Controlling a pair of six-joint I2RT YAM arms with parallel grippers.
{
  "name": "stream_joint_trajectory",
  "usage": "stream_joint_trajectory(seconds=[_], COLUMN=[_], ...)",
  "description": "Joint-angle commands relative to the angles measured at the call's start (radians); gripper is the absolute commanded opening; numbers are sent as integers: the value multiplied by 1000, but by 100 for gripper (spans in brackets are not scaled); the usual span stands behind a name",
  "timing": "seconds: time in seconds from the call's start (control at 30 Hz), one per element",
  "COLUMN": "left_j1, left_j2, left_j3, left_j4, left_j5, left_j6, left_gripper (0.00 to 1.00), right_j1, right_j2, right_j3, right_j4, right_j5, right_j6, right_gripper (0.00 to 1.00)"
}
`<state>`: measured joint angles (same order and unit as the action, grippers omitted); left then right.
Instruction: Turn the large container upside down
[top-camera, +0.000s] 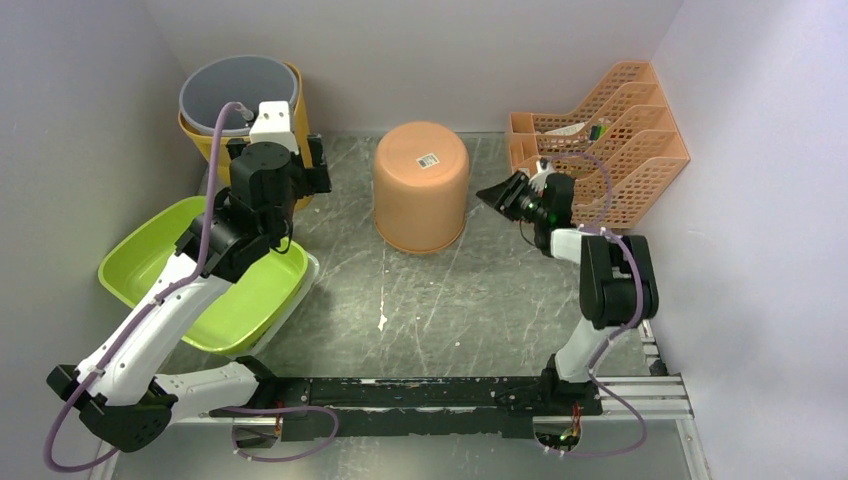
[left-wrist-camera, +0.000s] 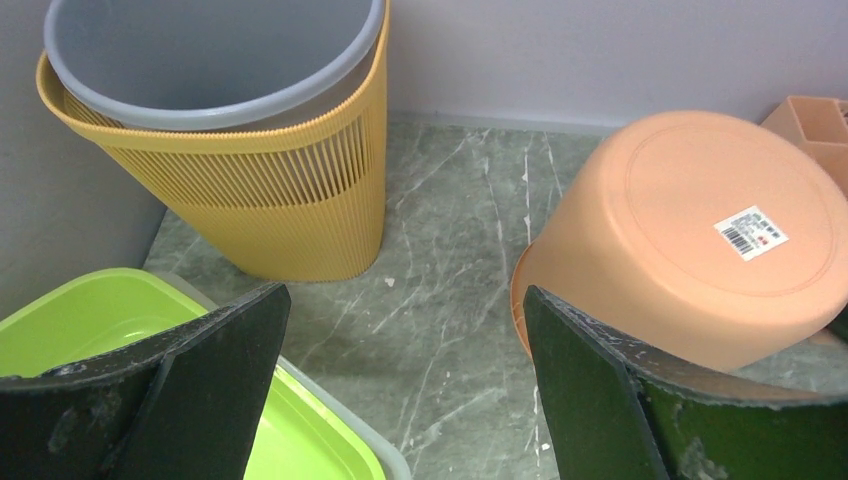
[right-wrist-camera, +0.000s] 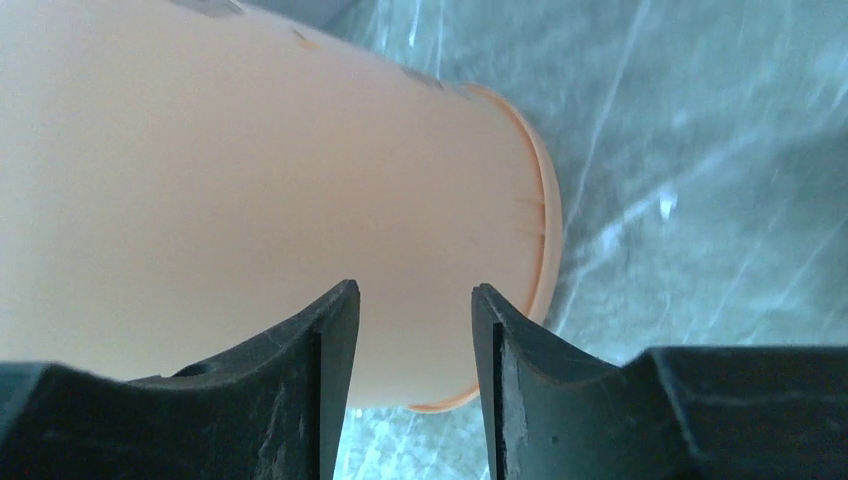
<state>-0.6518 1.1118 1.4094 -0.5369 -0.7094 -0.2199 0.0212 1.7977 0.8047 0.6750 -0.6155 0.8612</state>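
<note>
1. Large container (top-camera: 421, 187): orange, mid-table (top-camera: 400, 310), mouth down, with its flat base and barcode sticker (top-camera: 429, 160) facing up. Rim looks seated flat, so the flip reads as done.
2. Right gripper (right-wrist-camera: 415, 300): just beside the container's right wall near the rim. Jaws partly spread, nothing between them, no grip.
3. Left gripper (left-wrist-camera: 405, 310): jaws spread wide, holding nothing, over the green basin (top-camera: 150, 260) and apart from the container.
4. Step in hand, my read: clear the right arm. Hold the jaws spread and pull straight back from the wall. No sideways sweep, or a finger catches the rim lip and drags or tips it.
5. Watch the file rack (top-camera: 610, 140) close behind the right wrist. Lift before swinging.
</note>
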Motion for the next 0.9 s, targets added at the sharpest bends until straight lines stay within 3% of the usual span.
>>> stream_joint_trajectory(seconds=[0.0,0.27,0.7,0.87], left_j1=[1,2,3,4], left_j2=[-19,-23,-55,-82], left_j3=[-41,-37,-72,-104], left_j4=[45,20,32,54], left_j5=[11,-74,-53,-41], left_j6=[-16,-31,-27,-29], left_gripper=[99,99,99,99], right_j1=[7,174,435,510], right_j2=[-178,-248,181,307], right_j3=[137,531,1179,1347], right_j4=[-369,-689,-937,-1002], right_j5=[132,249,302,367], right_j6=[-252,-464,-594,-673], right_gripper=[46,48,49,49])
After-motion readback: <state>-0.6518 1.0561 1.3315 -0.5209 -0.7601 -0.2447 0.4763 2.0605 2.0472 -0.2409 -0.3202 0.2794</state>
